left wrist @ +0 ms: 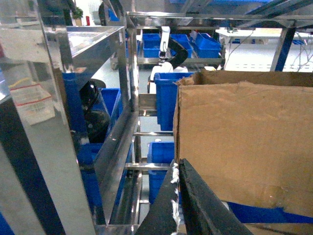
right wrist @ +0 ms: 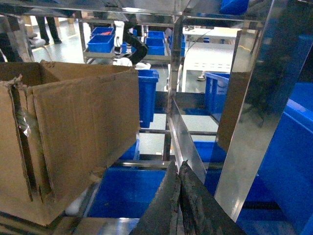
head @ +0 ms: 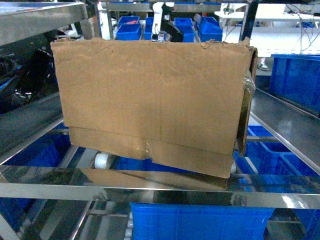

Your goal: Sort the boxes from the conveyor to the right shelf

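Nearest the head camera, a flat steel rail of the silver metal rack runs across the bottom of the view, with a blue plastic bin just below it. Directly behind the rail is the large brown cardboard box, tilted so its lower edge slopes down to the right, its taped bottom seam visible near a white roller. The box fills the middle of the view inside the rack, between the angled side rails, and its ragged top edge lies almost level with the upper shelf.

In the left wrist view, the left gripper shows as two dark, frayed pads pressed together at the bottom edge, just beside the near corner of the box; nothing is between them. In the right wrist view, the right gripper looks the same, its pads meeting with no gap, apart from the box, which sits to its left with the open top showing.

Beyond the box, more blue bins stand on a far rack, beside a white and black robot arm. At far left in the right wrist view, legs of a person are partly visible.
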Controlling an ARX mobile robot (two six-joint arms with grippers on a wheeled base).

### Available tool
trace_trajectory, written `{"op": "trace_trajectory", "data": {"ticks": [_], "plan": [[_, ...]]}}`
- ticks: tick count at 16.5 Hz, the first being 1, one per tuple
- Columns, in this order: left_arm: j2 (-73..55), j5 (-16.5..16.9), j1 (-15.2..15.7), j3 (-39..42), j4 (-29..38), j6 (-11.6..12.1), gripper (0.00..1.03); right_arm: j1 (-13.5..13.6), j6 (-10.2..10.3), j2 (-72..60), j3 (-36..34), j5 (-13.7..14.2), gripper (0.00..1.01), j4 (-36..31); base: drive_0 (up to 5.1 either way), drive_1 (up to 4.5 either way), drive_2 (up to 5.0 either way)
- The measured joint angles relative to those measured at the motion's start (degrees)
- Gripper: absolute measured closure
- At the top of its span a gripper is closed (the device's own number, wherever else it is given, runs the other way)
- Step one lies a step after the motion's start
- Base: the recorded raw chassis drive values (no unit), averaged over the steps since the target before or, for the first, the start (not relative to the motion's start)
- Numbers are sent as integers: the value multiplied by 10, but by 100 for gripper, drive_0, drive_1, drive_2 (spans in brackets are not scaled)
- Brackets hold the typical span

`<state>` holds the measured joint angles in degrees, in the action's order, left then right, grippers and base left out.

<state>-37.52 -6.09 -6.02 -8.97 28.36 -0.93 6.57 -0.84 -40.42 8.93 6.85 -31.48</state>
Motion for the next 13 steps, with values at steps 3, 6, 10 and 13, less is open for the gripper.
{"op": "trace_trajectory", "data": {"ticks": [3, 6, 10, 13], "plan": [[55, 53, 64, 32, -25, 0, 101, -56, 0, 59, -33, -62, 99, 30, 0, 0, 0], [108, 61, 59, 54, -56, 1, 101, -66, 0, 115, -55, -69, 99, 64, 0, 0, 0], [169, 61, 59, 77, -76, 1, 101, -66, 0, 175, -81, -69, 99, 85, 0, 0, 0], [211, 61, 59, 81, -116, 1, 101, -66, 0, 225, -81, -69, 99, 132, 0, 0, 0]]}}
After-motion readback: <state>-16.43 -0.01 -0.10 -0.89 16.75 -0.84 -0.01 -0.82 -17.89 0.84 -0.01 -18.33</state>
